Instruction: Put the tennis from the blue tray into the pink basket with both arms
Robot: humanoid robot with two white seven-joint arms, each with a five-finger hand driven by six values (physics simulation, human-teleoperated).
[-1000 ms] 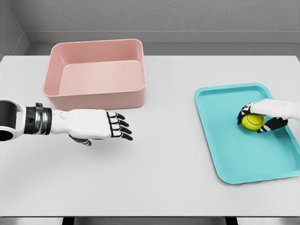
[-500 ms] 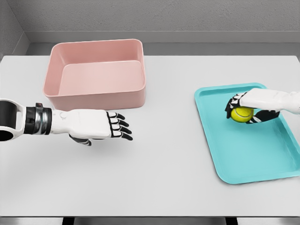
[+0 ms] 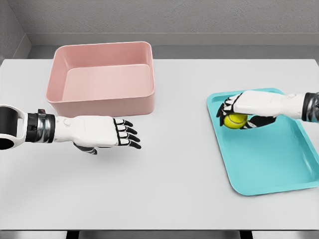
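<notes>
One tennis ball (image 3: 235, 120), clamped in right hand (image 3: 240, 110) over one blue tray (image 3: 269, 159); one pink basket (image 3: 102, 79) far left; left hand (image 3: 102, 133) fingers spread, empty.

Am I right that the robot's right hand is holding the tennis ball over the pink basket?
Not quite. The head view shows the right hand gripping the tennis ball over the blue tray, not the pink basket, which sits apart at the table's far left.

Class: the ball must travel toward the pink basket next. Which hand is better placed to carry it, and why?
The right hand: it already grips the tennis ball over the blue tray. The left hand hangs open before the pink basket, ready to receive.
</notes>
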